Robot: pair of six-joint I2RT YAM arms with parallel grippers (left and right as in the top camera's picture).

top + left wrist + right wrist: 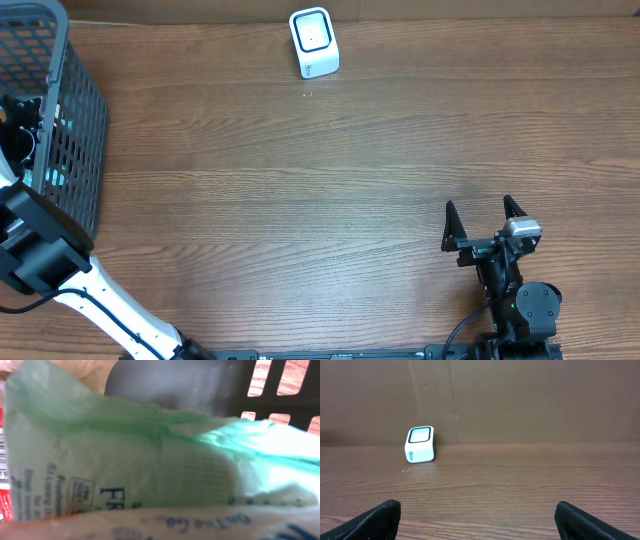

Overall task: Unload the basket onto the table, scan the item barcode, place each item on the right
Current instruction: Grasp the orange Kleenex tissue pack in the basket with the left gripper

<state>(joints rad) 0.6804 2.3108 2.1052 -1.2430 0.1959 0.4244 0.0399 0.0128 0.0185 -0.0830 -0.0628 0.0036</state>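
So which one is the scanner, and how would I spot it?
Look to the far edge of the wooden table, about midway along, near the brown wall. The scanner stands there alone: a small white box with a dark-framed window on its face. Unlike the black mesh basket at the left end, it is white, solid and small.
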